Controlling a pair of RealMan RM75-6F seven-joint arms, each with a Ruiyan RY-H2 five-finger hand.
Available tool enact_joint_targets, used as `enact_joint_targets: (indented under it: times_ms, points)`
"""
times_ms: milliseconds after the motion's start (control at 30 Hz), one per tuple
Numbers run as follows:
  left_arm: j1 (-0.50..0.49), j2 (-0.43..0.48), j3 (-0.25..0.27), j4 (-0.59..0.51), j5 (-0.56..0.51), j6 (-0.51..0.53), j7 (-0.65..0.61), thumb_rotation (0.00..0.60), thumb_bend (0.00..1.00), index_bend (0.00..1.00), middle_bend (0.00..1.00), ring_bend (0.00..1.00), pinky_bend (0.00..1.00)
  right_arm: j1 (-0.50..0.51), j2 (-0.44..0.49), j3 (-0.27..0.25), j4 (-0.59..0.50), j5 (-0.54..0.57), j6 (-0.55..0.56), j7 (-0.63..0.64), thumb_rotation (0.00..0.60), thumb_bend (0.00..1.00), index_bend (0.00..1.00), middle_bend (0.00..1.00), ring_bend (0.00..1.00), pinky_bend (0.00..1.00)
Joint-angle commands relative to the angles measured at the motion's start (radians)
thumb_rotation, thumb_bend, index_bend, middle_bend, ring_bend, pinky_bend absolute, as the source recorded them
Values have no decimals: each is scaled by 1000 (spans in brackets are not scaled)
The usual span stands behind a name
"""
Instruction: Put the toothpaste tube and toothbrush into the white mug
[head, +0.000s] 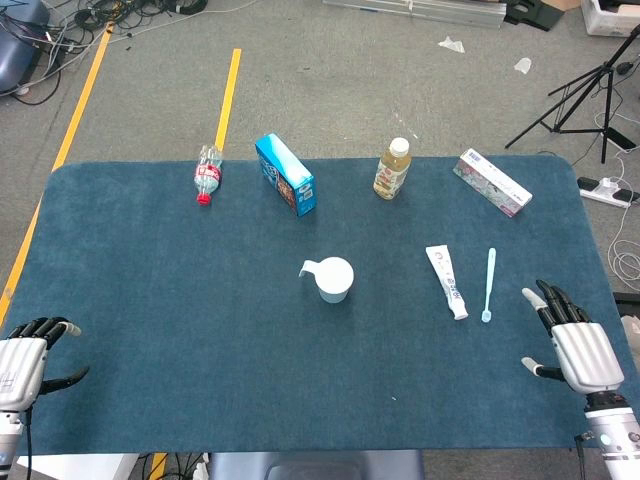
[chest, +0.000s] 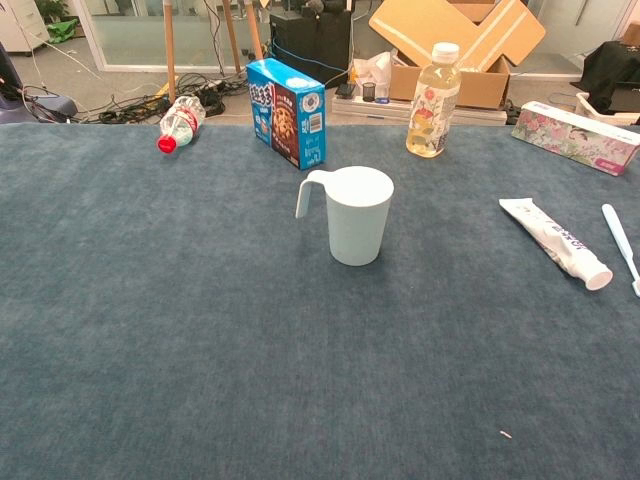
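A white mug (head: 334, 279) (chest: 357, 213) stands upright near the table's middle, handle pointing left. To its right lies a white toothpaste tube (head: 447, 281) (chest: 555, 242), cap toward me. A light blue toothbrush (head: 489, 284) (chest: 620, 245) lies just right of the tube, at an angle to it. My right hand (head: 578, 344) hovers at the right front of the table, fingers apart and holding nothing, a short way right of the toothbrush. My left hand (head: 25, 355) hovers at the left front edge, fingers apart, nothing in it. Neither hand appears in the chest view.
Along the back of the blue table (head: 200, 330) are a lying water bottle with a red cap (head: 207, 174), a blue snack box (head: 285, 175), an upright bottle of yellow drink (head: 392, 169) and a flowered tissue box (head: 491, 182).
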Motion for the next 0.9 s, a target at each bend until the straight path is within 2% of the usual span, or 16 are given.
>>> enact_joint_targets:
  times_ms: [33,200,333,400,500,600,700,767,867,900]
  points:
    - [-2,-2,1,0,2,-3,3,600,0,417,375,303,349,-1,-2,-8,-2,-8,-4,-4,600,34,1,0,43,260]
    - [-1,3,4,-1,-7,-11,-2,600,0,420,378,305,350,14,-6,-4,-2,-12,-19,-3,600,35,5,0,43,260]
    - [10,8,-2,-5,-16,6,-13,600,0,422,381,306,351,29,-11,-11,8,-56,-17,25,600,37,18,3,42,262]
    - [12,10,-3,-5,-17,9,-17,600,0,423,383,306,351,34,-16,-12,17,-88,0,48,600,38,43,30,50,277]
    - [14,13,-3,-5,-18,12,-28,600,0,424,385,306,351,49,-13,-16,32,-148,21,70,600,48,91,125,111,340]
    - [17,14,-3,-4,-16,16,-28,600,0,424,387,306,351,74,29,-10,-3,-192,24,44,600,53,126,243,221,436]
    - [21,17,-1,-5,-16,18,-31,600,0,425,389,306,351,105,90,9,-83,-224,18,4,600,60,148,406,400,578]
    - [24,19,-1,-6,-17,23,-29,600,0,425,389,306,351,135,138,24,-150,-240,-5,-19,600,62,161,509,571,700]
    - [29,20,-1,-7,-16,31,-30,600,0,425,390,306,351,190,208,38,-246,-231,-82,24,600,66,172,666,772,848]
    - [32,21,-1,-7,-17,34,-30,600,0,425,391,306,351,221,238,48,-290,-220,-124,65,600,68,180,704,809,878]
